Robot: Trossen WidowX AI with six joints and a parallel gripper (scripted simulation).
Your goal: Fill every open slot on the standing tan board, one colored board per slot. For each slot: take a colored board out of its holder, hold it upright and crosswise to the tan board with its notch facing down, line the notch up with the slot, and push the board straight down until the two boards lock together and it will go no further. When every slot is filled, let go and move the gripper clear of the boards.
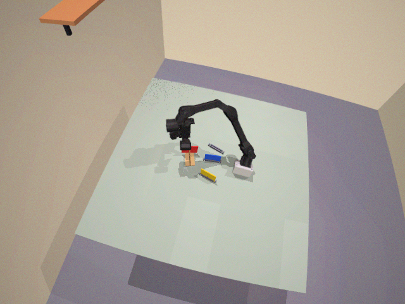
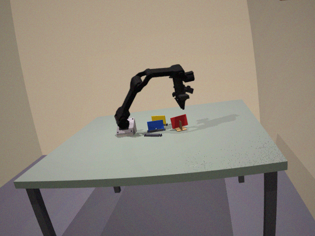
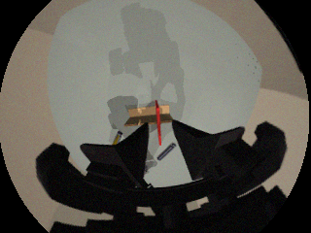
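Note:
My gripper (image 2: 182,109) (image 3: 160,122) is open and empty, pointing down above the red board. The red board (image 1: 194,149) (image 2: 178,121) (image 3: 158,121) stands crosswise on the tan board (image 1: 192,159) (image 2: 180,124) (image 3: 138,117), near one end. It looks tilted in the exterior view; how deep its notch sits is hidden. The blue board (image 1: 212,158) (image 2: 155,125) stands in its holder. The yellow board (image 1: 208,174) (image 2: 159,118) stands in its holder; a bit shows in the wrist view, beside the left finger.
An empty dark holder (image 1: 216,148) (image 2: 152,134) (image 3: 166,151) lies near the blue board. The arm's pale base (image 1: 243,169) (image 2: 125,131) stands on the table (image 1: 157,209) (image 2: 142,157), beyond the blue board from the tan board. An orange shelf (image 1: 66,13) is on the wall, away from the table.

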